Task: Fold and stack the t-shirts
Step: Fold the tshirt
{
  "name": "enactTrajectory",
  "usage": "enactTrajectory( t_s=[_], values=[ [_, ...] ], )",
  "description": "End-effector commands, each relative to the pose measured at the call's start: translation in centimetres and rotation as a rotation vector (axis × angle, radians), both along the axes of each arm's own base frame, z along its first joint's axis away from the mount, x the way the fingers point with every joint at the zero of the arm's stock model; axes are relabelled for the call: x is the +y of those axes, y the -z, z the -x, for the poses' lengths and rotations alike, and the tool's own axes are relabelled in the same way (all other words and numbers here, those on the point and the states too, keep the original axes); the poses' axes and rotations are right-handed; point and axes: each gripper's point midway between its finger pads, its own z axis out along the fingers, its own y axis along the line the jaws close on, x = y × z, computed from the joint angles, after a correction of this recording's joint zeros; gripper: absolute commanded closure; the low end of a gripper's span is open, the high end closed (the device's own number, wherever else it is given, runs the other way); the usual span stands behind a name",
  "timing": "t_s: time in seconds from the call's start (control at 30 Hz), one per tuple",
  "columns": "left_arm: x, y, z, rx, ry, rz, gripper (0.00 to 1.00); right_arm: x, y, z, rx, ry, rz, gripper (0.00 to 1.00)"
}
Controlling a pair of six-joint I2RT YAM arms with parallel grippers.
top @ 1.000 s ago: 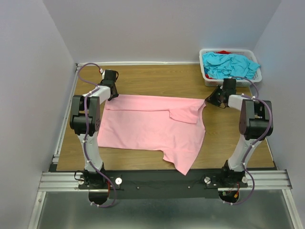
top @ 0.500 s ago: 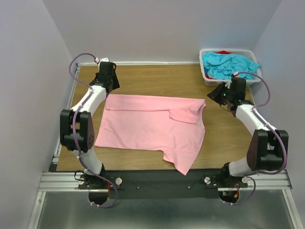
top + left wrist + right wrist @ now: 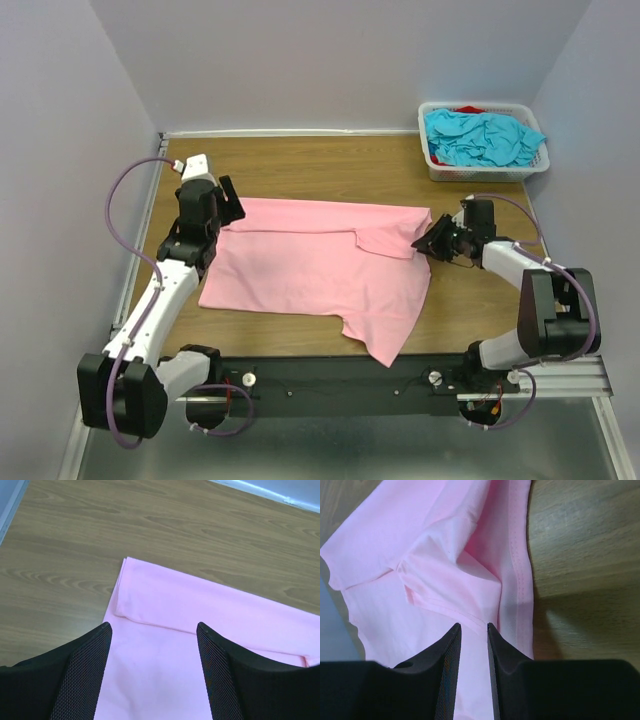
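A light pink t-shirt (image 3: 320,270) lies spread on the wooden table, its far edge folded over and a sleeve folded in at the right. My left gripper (image 3: 224,204) hovers over its far left corner (image 3: 131,587), jaws wide open (image 3: 154,626), holding nothing. My right gripper (image 3: 430,244) is low at the shirt's right edge, over the folded sleeve hem (image 3: 445,545). Its jaws (image 3: 474,625) stand a narrow gap apart, with flat cloth showing between them. Turquoise t-shirts (image 3: 482,136) and a bit of red (image 3: 468,108) lie in the basket.
A white slotted basket (image 3: 436,166) stands at the table's far right corner. Bare wood (image 3: 330,165) runs along the back, past the shirt, and at the right (image 3: 480,300). Grey walls close in on three sides.
The left arm rose at the far left corner, and its gripper is now over the shirt's left far corner. The right gripper moved from beside the basket down to the shirt's right edge.
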Motion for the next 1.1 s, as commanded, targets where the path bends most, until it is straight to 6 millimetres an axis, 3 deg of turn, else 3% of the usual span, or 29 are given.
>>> enactTrajectory(
  t_s=[0.0, 0.23, 0.37, 0.63, 0.83, 1.07],
  values=[
    [0.4, -0.8, 0.9, -0.070, -0.020, 0.017, 0.23, 1.1, 1.6, 0.7, 0.052, -0.008, -0.069, 0.66],
    [0.6, 1.5, 1.1, -0.038, -0.032, 0.010, 0.23, 0.5, 4.3, 1.8, 0.120, 0.022, -0.041, 0.66],
    [0.3, 2.4, 0.8, -0.009, -0.018, 0.011, 0.23, 0.9, 4.5, 1.5, 0.112, 0.013, -0.061, 0.66],
    [0.1, 3.1, 0.5, 0.009, -0.010, 0.008, 0.23, 1.4, 3.4, 1.1, 0.078, -0.014, -0.085, 0.70],
    [0.0, 3.2, 0.4, 0.015, -0.003, 0.008, 0.23, 1.8, 2.2, 1.2, 0.051, -0.029, -0.109, 0.91],
    [0.0, 3.1, 0.4, 0.010, -0.002, 0.006, 0.23, 2.3, 1.1, 1.8, 0.040, -0.040, -0.141, 0.96]
  ],
)
